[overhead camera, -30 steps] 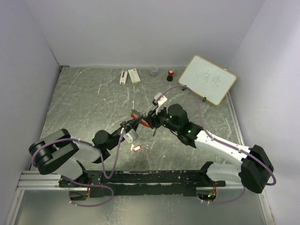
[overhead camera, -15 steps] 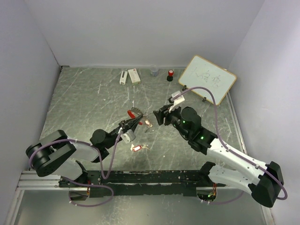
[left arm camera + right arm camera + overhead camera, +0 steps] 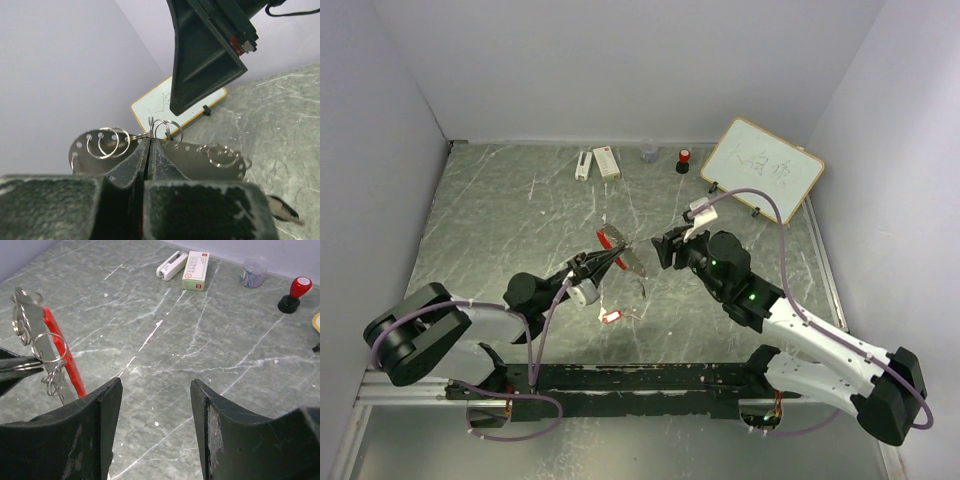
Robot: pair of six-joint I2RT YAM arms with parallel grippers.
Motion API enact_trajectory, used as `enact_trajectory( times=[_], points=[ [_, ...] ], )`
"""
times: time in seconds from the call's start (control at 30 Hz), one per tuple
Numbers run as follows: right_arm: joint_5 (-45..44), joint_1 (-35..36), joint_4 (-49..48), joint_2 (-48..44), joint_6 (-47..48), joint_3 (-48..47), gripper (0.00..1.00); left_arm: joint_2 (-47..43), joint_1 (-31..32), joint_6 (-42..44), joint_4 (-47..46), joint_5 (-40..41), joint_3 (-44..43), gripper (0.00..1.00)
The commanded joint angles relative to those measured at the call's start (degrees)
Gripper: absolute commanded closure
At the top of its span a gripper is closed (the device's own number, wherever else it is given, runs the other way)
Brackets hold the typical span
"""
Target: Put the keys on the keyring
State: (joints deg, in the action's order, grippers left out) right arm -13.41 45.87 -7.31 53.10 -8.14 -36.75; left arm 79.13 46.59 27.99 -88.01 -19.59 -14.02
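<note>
Threading step: left gripper (image 3: 150,150) pinched tight on the thin silver keyring with curved grey plate and red fob (image 3: 166,131), right gripper (image 3: 156,390) beside it spread and empty; next I must close the right gripper at the held keyring.

Ahead of the right pincer (image 3: 155,386), a white stapler (image 3: 171,266) and small box (image 3: 196,271) lie side by side on the marbled table (image 3: 225,340); farther right, possibly a clip jar (image 3: 253,270), then a red-topped stamp (image 3: 293,294).
</note>
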Motion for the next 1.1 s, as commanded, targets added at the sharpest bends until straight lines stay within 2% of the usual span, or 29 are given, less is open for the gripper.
enact_trajectory(
  times=[0.0,0.3,0.6,0.87,1.07],
  points=[
    [0.8,-0.4,-2.1,-2.5,0.0,1.2,0.43,-1.3,-1.1,-1.2,-15.6,-5.5,-2.1,0.93],
    [3.6,-0.5,-2.6,-4.2,1.4,1.2,0.43,0.4,-1.8,-1.9,-15.6,-8.4,-4.1,0.93],
    [8.6,-0.5,-4.1,-6.5,0.9,1.5,0.45,1.0,-2.0,-1.5,-15.6,-7.2,-4.4,0.93],
    [15.7,-0.5,-5.6,-3.8,1.0,0.7,0.46,1.7,-2.0,-0.9,-15.6,-7.1,-4.4,0.93],
    [17.7,-0.5,-6.4,-3.6,3.0,0.0,0.53,0.6,-2.6,-2.2,-15.6,-9.5,-4.0,0.93]
  ],
)
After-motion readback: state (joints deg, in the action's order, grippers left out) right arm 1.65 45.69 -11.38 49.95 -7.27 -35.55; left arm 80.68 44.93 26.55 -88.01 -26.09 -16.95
